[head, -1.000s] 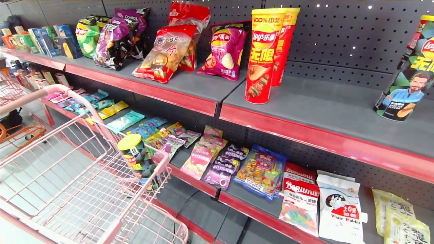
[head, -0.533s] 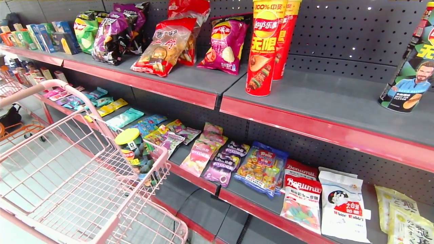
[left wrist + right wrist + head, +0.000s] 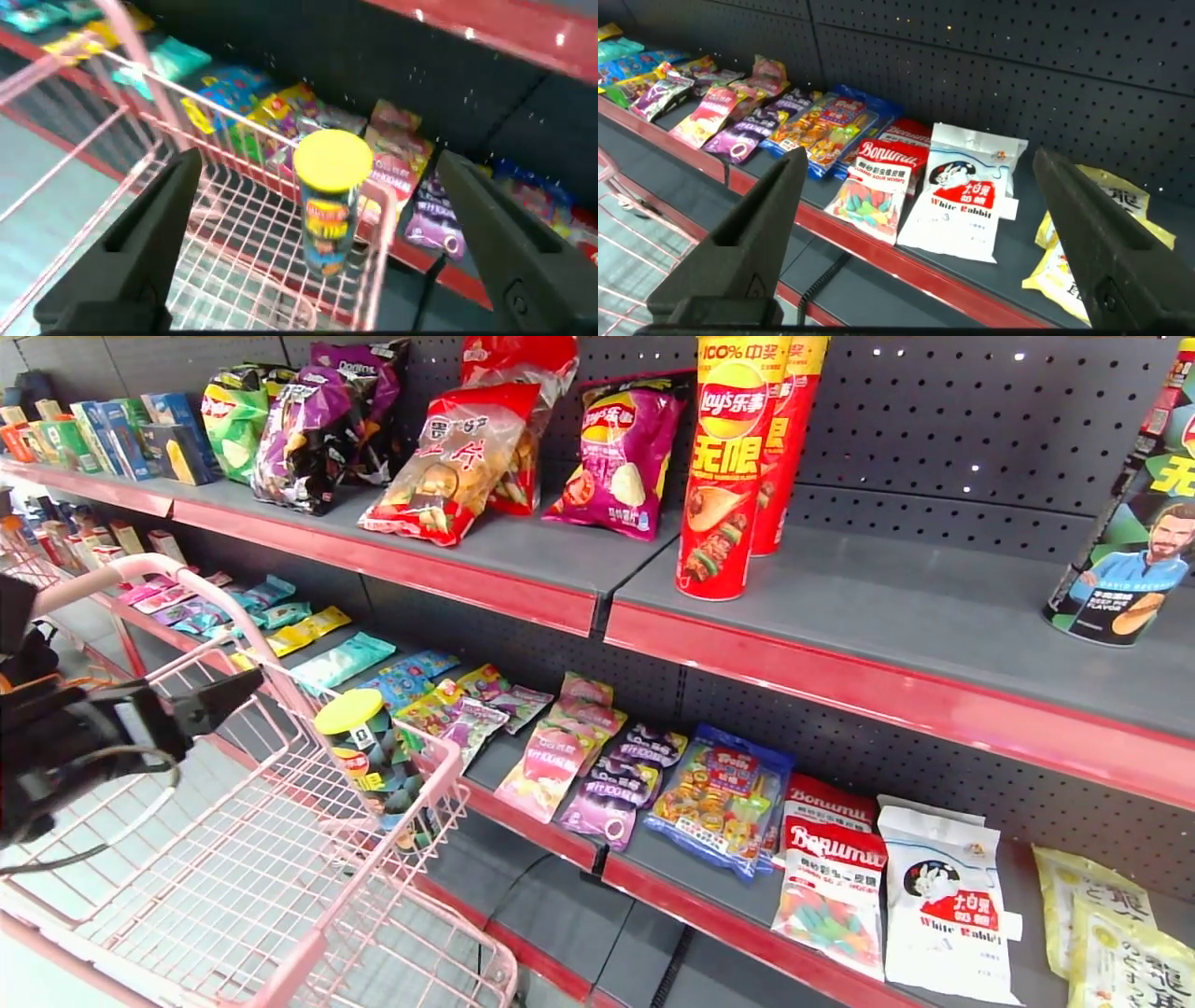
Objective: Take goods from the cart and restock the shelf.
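Left claw point(image 3: 318, 163), spread wide, faces the yellow-lidded can point(image 3: 329, 219) in the cart point(image 3: 446, 761); a skewed approach could snag the wire or topple it. Right claw point(image 3: 920, 159) released.

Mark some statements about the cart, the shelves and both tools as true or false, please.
1. The can with the yellow lid stands upright in the pink cart. True.
2. The left tool is shut on the can. False: its jaws are open, and it hovers over the cart, apart from the can.
3. Two tall red tubes stand on the upper shelf. True.
4. The white bag lies on the upper shelf. False: it lies flat on the lower shelf.
5. The right tool is open and holds nothing. True.
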Tool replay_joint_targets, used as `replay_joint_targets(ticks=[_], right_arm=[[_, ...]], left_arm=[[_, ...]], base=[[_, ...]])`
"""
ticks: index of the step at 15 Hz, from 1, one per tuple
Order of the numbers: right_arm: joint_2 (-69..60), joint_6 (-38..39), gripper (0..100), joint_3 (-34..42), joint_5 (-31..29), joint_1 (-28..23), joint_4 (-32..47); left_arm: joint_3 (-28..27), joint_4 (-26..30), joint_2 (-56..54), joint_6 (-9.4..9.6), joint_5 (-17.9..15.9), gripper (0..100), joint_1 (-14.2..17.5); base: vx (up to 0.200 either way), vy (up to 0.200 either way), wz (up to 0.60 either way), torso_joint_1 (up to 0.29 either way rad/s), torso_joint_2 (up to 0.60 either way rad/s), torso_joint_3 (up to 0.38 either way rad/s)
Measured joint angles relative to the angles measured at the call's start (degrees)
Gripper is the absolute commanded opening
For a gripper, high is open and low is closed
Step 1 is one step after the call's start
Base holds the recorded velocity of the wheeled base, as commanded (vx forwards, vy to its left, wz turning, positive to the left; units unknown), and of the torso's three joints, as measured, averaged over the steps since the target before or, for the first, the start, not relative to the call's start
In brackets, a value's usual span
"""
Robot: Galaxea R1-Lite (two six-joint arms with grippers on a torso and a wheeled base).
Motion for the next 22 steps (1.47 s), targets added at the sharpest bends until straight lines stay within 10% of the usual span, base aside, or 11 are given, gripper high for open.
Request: replay_joint_targets(ticks=[5, 17, 18, 22], right_arm=[[0.0, -0.02, 100, 0.0, 0.0, 0.0, 0.0], [0.0, -0.12, 100, 0.0, 0.07, 0.0, 0.0], [0.0, -0.12, 100, 0.0, 0.1, 0.0, 0.0], [0.0, -0.12, 100, 0.0, 0.24, -0.04, 0.0]], left_arm=[[-2.79, -11.03, 23.09, 4.12, -9.58, 100, 0.69], [-6.62, -19.61, 39.69, 6.07, -11.17, 100, -3.27], [-6.68, -19.59, 40.27, 6.07, -11.17, 0, -3.73], [-6.4, -18.62, 38.97, 5.94, -11.24, 0, -4.39]], base=[[0.0, 0.0, 0.0, 0.0, 0.0, 0.0], [0.0, 0.0, 0.0, 0.0, 0.0, 0.0], [0.0, 0.0, 0.0, 0.0, 0.0, 0.0], [0.0, 0.0, 0.0, 0.0, 0.0, 0.0]])
